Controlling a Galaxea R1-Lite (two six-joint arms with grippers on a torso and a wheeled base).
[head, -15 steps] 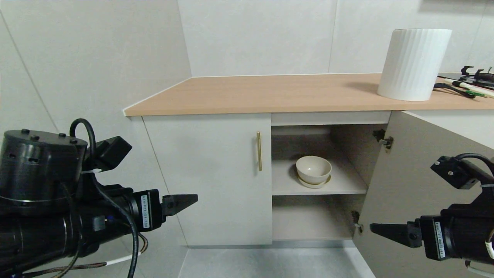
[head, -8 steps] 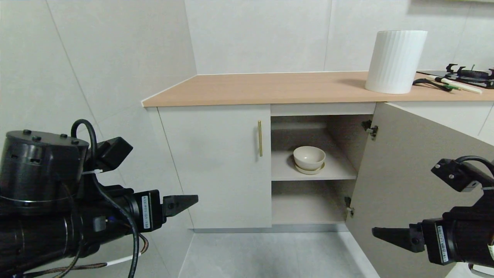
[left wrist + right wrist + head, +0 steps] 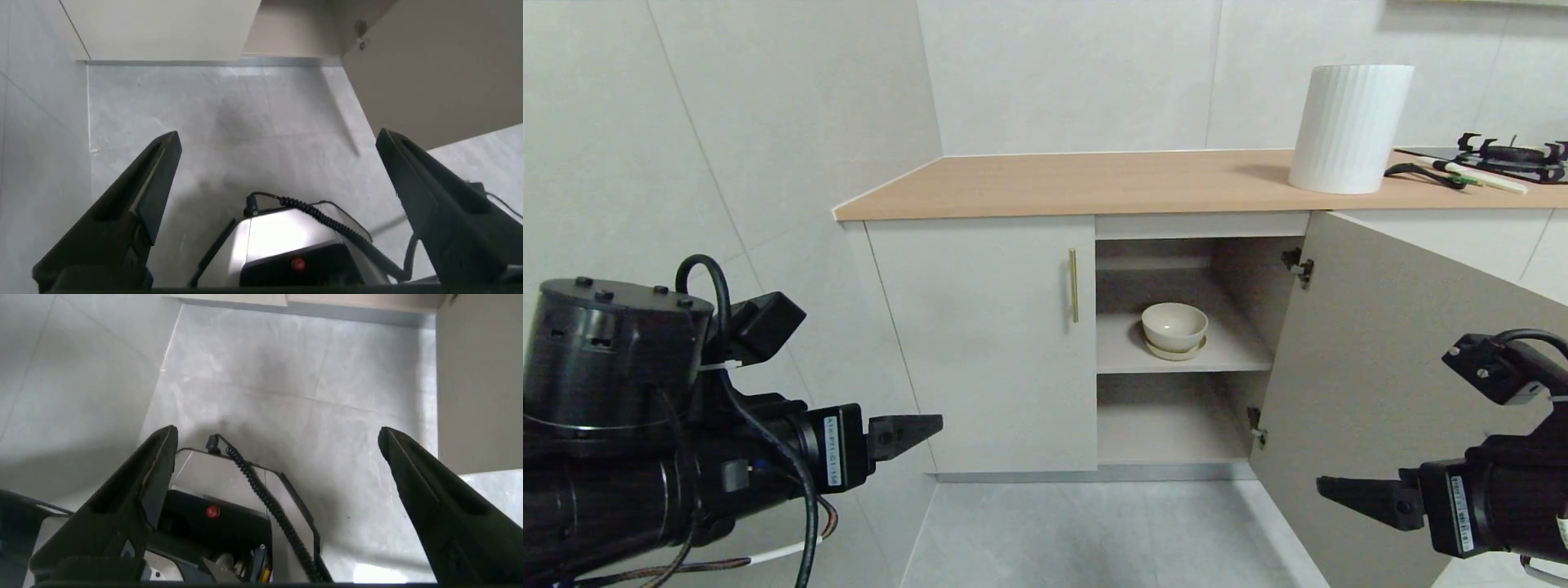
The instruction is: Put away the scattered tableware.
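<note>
While left hand [image 3: 907,429] at 8 o'clock and right hand [image 3: 1347,492] at 4 o'clock hang wide open and empty, bowl [image 3: 1174,325] sits on saucer [image 3: 1174,353] on cupboard shelf [image 3: 1233,359] | utensils [image 3: 1462,173] on bench [image 3: 1094,180] at 2 o'clock | risk: right hand, reaching up, could clip open door [image 3: 1372,343] beside it

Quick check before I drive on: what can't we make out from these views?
Head view, behind the closed door: hidden by the door itself.
Head view, plate under the bowl: mostly covered by the bowl.
Head view, utensils at the right end of the counter: too small to identify.
Head view, counter behind the white container: blocked by it.
</note>
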